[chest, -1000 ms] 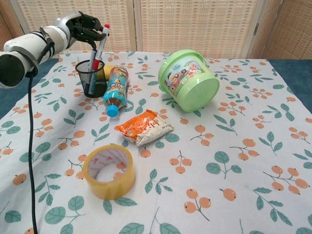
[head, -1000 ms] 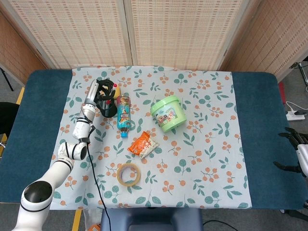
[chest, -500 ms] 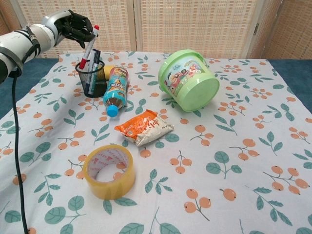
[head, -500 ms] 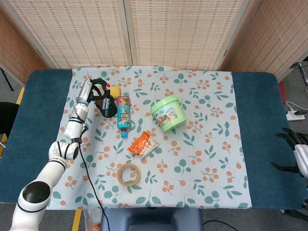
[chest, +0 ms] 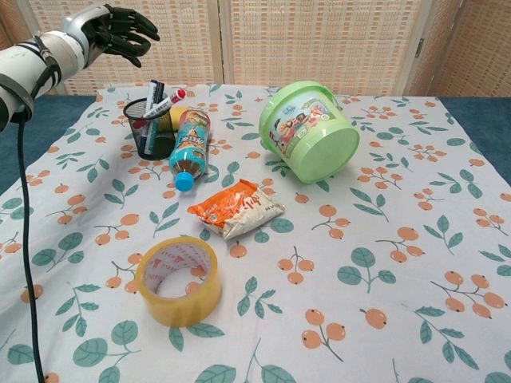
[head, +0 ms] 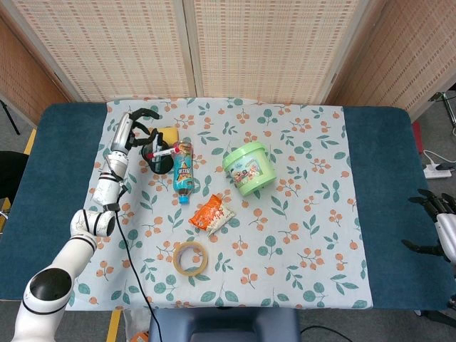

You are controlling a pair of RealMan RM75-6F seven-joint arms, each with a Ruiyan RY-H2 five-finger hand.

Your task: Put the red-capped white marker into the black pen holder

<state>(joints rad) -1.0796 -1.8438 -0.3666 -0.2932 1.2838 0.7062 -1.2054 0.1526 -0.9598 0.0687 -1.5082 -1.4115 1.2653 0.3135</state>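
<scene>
The red-capped white marker (chest: 165, 104) (head: 168, 150) stands in the black mesh pen holder (chest: 148, 129) (head: 157, 158), leaning to the right over its rim beside a dark pen. My left hand (chest: 120, 30) (head: 142, 126) hovers above and to the left of the holder, fingers spread, holding nothing. My right hand (head: 432, 207) rests at the far right edge of the head view, off the table, fingers apart and empty.
A drink bottle (chest: 189, 148) lies just right of the holder. A green bucket (chest: 310, 130) lies on its side mid-table. A snack packet (chest: 237, 209) and a roll of tape (chest: 179, 279) sit nearer the front. A yellow object (head: 170, 132) lies behind the holder.
My left hand let go of the marker and rose up and to the left, fingers spreading. The marker dropped into the holder and tipped to the right.
</scene>
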